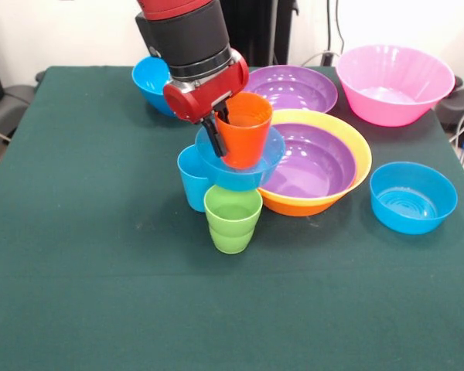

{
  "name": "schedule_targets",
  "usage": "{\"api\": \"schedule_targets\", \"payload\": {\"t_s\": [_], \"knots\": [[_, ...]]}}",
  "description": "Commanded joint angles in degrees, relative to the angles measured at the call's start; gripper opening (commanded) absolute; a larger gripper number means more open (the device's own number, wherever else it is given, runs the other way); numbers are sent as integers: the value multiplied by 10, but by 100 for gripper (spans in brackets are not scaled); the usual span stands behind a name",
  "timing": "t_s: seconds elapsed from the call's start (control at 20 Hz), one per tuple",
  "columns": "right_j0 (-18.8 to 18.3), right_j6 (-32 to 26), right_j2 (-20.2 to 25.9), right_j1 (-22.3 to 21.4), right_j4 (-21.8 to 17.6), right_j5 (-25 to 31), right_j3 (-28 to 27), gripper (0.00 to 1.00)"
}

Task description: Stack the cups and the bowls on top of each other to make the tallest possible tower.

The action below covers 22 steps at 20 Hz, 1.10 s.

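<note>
Dark green cloth covers the table, with a pale wall and some cables behind it.

Only the front view is given. Taking the orange-yellow bowl as landmark: a purple bowl is nested inside it, so that pairing looks done. Touching its left rim stands the tower, where a small blue bowl seems to rest on the light blue cup, and the orange cup sits upright in that bowl. The green cup stands on the cloth just in front of the tower, left of the landmark.

Left to stack, as a judgement: the green cup, a blue bowl to the landmark's right, another blue bowl behind and to its left, a second purple bowl and the pink bowl behind it.

The gripper is at the orange cup's left rim, one dark finger outside the wall. It appears closed on the rim.
</note>
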Motion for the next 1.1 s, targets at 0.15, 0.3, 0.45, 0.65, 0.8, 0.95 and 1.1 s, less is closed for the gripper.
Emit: {"api": "schedule_targets", "payload": {"t_s": [0.15,0.3,0.45,0.65,0.8,0.95,1.1], "knots": [[2,27,9,16,-51,-9,-33,0],[9,31,7,12,-51,-8,-38,0],[15,32,5,11,-46,4,-47,0],[16,31,8,11,-42,12,-52,0],[14,29,10,10,-41,14,-52,0],[13,24,10,12,-43,18,-56,0],[14,24,9,11,-43,23,-57,0]]}}
